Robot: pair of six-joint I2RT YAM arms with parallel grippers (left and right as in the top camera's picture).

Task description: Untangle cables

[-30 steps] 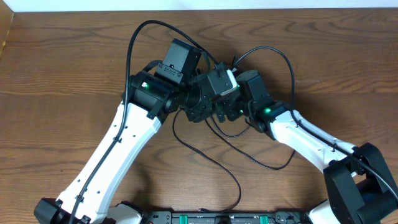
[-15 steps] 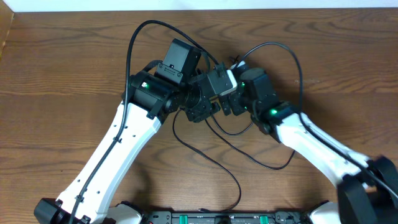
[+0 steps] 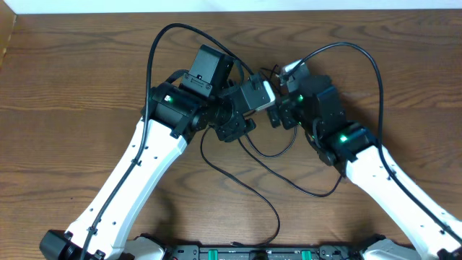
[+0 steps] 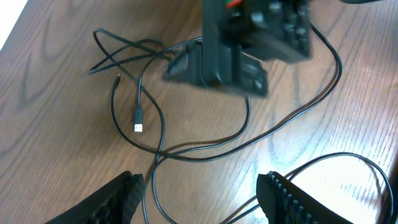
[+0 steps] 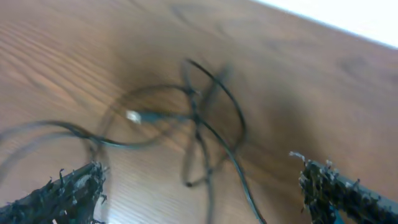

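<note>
Thin black cables trail across the wooden table toward the near edge; their knot is mostly hidden under the two wrists in the overhead view. In the left wrist view the tangle lies at upper left, with a metal-tipped plug beside it. My left gripper is open above a cable strand, holding nothing. The right gripper hovers just beyond, blurred. In the right wrist view the right gripper is wide open over the knotted loops and a pale plug, gripping nothing.
Thicker black arm leads arch over the left arm and the right arm. The table's far edge meets a white wall. Both wrists crowd together at the table's middle.
The right arm has swung to the right and toward the far edge, its gripper staying open. The left arm and the cables have not moved.
</note>
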